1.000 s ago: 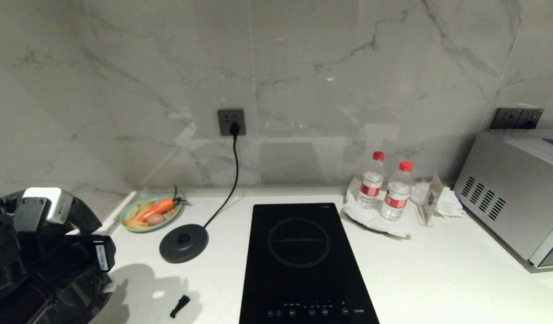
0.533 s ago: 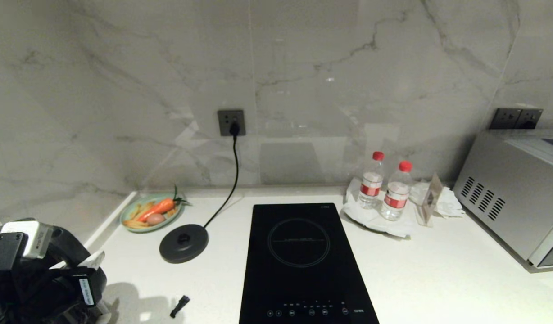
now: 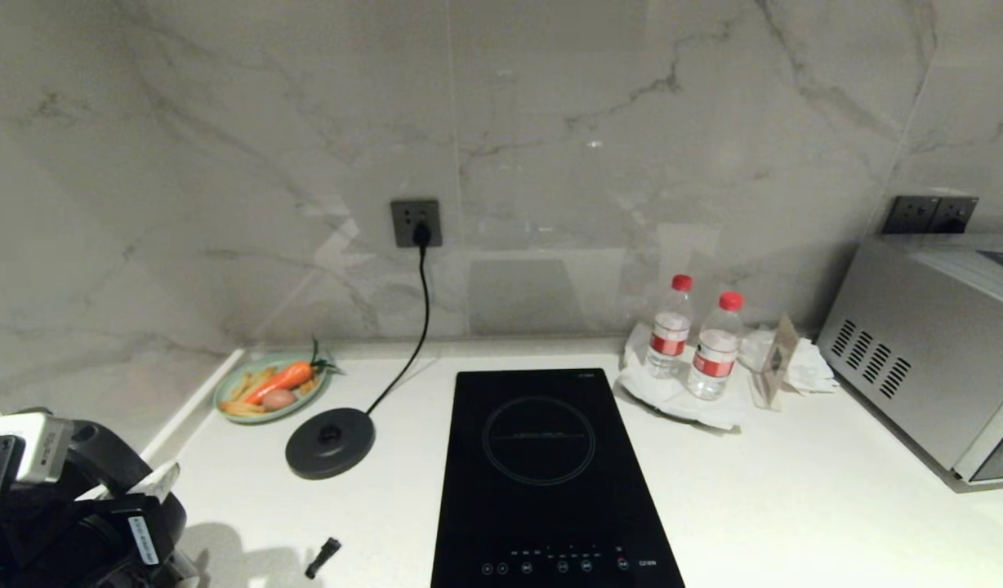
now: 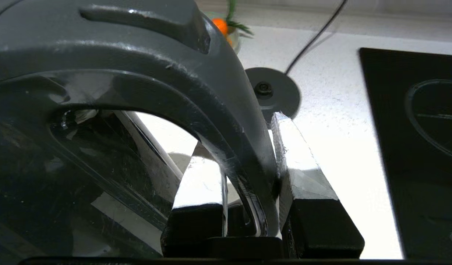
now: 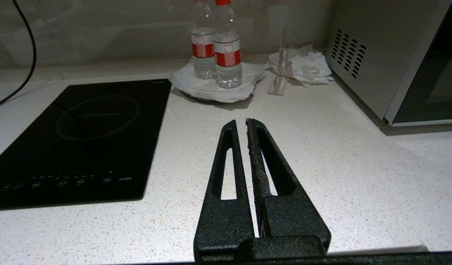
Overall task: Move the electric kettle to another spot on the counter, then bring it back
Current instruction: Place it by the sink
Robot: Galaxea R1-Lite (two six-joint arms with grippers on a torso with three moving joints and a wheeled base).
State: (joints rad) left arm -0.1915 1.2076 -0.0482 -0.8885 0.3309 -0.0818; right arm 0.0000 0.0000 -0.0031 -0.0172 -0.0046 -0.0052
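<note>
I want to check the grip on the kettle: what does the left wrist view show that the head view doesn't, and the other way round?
Only the left wrist view: the left gripper with its jaws shut on the loop handle of the electric kettle.
Only the head view: the wall socket, two water bottles and the microwave; there the grip itself is hidden.
Both: the round base disc, its cord, the plate with the carrot, the induction hob and the counter.

Round black base disc [image 3: 330,442] with wall-plugged cord [image 3: 407,343], vegetable plate [image 3: 270,385], two water bottles [image 3: 689,339], silver oven [image 3: 930,351].
</note>
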